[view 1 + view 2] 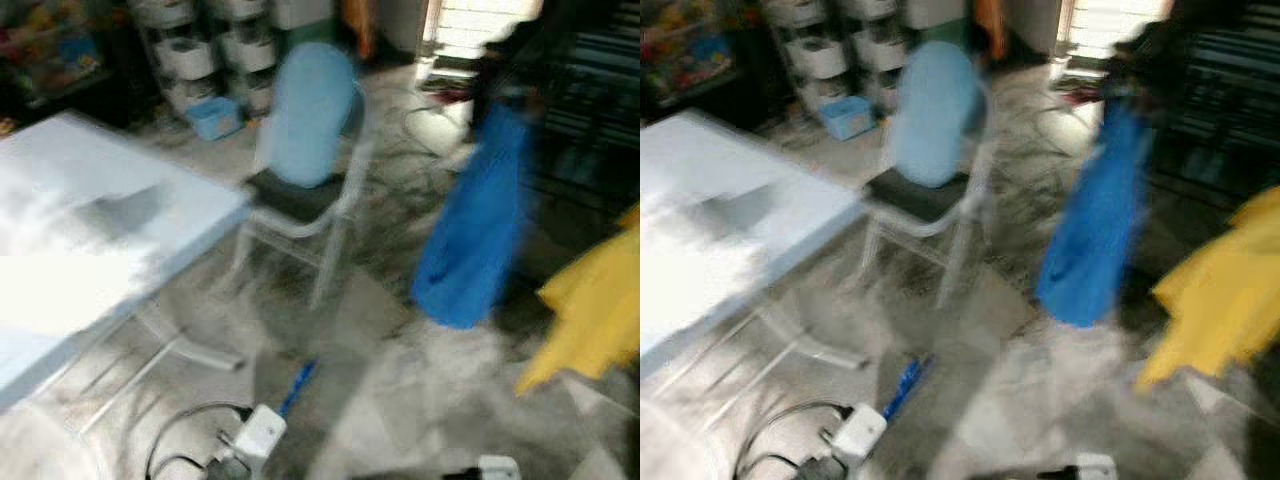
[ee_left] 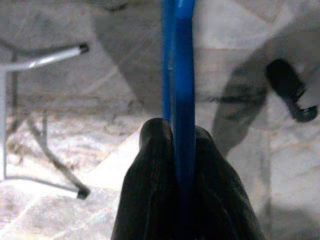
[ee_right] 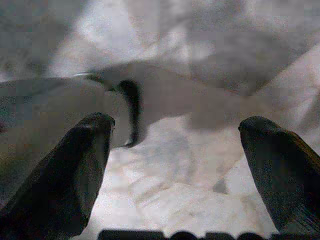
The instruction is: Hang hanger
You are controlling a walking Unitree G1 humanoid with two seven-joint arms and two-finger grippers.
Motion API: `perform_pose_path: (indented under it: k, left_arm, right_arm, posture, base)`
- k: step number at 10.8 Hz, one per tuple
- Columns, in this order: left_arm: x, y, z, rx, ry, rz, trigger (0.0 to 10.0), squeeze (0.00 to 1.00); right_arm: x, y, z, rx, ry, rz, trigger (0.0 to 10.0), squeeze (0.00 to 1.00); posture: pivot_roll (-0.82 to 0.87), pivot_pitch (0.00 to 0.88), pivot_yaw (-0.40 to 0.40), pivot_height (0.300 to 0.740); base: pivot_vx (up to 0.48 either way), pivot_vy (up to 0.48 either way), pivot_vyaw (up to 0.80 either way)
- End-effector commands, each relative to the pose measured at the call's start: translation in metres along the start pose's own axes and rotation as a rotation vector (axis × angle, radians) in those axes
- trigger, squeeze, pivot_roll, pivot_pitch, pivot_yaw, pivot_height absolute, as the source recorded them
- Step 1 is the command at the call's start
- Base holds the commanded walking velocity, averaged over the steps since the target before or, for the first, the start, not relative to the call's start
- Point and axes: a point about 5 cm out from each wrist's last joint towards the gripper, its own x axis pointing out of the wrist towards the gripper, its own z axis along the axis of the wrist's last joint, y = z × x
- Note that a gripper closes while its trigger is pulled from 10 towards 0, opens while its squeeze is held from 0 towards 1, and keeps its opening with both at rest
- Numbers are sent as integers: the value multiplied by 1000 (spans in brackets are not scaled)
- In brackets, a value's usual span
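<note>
The robot's head views are blurred, likely mid-walk. Left gripper (image 2: 182, 165) has its two black fingers pressed together on a thin blue plastic hanger (image 2: 179, 75), which runs straight out from the fingertips over the grey marble floor (image 2: 75, 125). In the head view the same blue bar (image 1: 298, 385) pokes out low near centre, from the white left gripper housing w/ black cable (image 1: 258, 430). Right gripper (image 3: 175, 170) hangs idle, fingers wide apart w/ nothing btwn them, pointing at the floor.

Left: pale blue table (image 1: 90, 250). Mid-far: light blue chair w/ dark seat (image 1: 305, 140). Right: a blue garment (image 1: 470, 230) and a yellow garment (image 1: 590, 310) hang, prob. on a rack; the rail itself can't be made out.

The hanger looks light, stiff and smooth, so it may swivel in a two-finger pinch. A hold on the flat bar near the neck seems best, leaving the hook free to catch the rail
</note>
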Motion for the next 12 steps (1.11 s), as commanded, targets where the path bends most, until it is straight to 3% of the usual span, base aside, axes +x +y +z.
perform_pose_path:
  k: [1, 4, 9, 12]
  left_arm:
    - [0, 5, -1, -7, 3, 13, 10000, 0]
    - [0, 3, 6, -12, -24, -18, 10000, 0]
    - [1, -5, 9, -17, -33, -69, 10000, 0]
    - [1, -8, 7, -31, -34, -77, 10000, 0]
  right_arm:
    - [1, 8, 2, -15, 1, 30, 10000, 0]
    - [2, 8, 9, -37, -8, 35, 10000, 0]
    - [4, 3, 18, -80, -18, 42, 10000, 0]
    - [6, 9, 26, -112, -28, 63, 10000, 0]
  posture:
    - [-158, 74, 60, 740]
    - [-175, 99, 88, 740]
    - [-188, 157, 68, 740]
    - [-182, 171, 47, 740]
  base:
    - [0, 480, 0]
    - [0, 0, -190]
    - [0, 0, -800]
    - [0, 0, -800]
